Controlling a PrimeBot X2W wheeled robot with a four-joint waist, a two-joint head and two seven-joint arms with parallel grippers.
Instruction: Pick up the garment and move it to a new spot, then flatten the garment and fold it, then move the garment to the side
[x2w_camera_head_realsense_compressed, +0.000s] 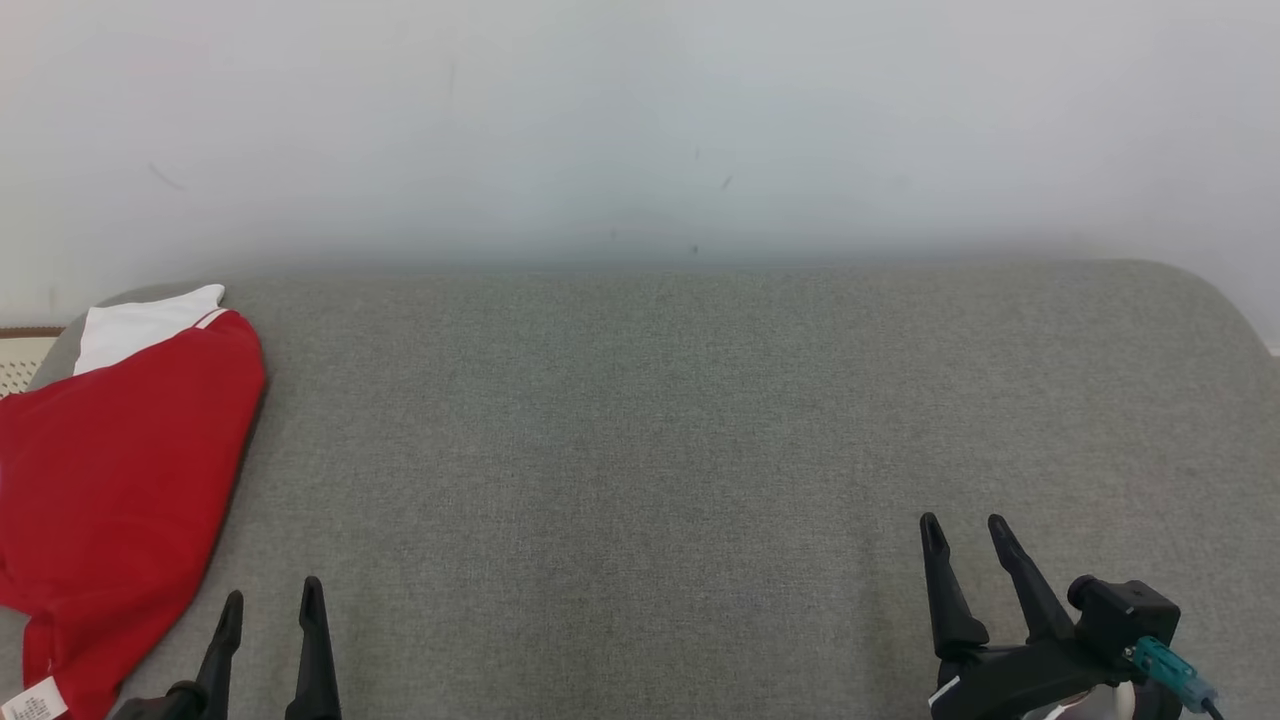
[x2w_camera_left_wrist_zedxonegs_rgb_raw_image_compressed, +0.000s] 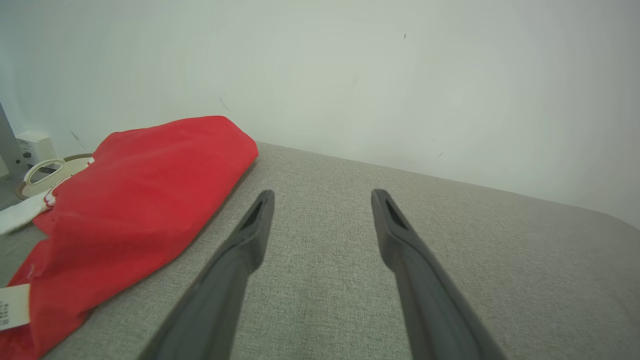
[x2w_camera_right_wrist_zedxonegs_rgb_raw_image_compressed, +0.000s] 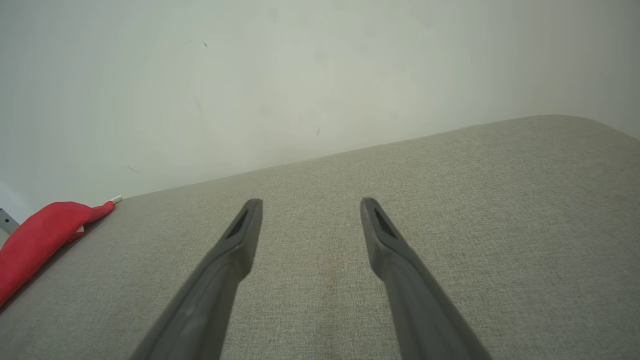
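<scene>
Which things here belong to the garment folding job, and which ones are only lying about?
Belong to the job:
- red garment, lying at the left edge of the grey padded surface
- left gripper, open, holding nothing
- right gripper, open, holding nothing

Only lying about:
- pale woven basket behind the garment
- small white box by the wall
</scene>
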